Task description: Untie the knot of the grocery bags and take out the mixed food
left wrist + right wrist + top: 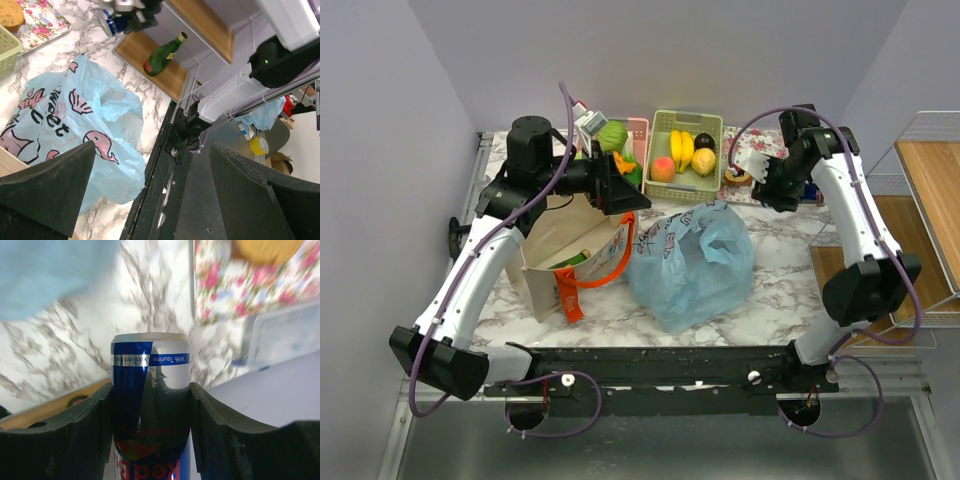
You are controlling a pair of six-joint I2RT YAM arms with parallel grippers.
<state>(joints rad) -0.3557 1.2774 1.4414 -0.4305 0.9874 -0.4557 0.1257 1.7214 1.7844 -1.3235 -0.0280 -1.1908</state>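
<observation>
Bag (pixel 692 262) lies slack on the desk (pixel 772 300), apparently untied; right jaws grip a can (pixel 150 390), left jaws gape empty. What remains inside is hidden.

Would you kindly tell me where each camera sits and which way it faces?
Top external: above and behind the robot, looking down on the blue bag; the left arm and right arm show.
Left wrist: looks past the open left claw across the bag toward the right arm.
Right wrist: looks along the right claw, shut on a can, down at the tabletop.
Shared: both wrist views show can and bag.
</observation>
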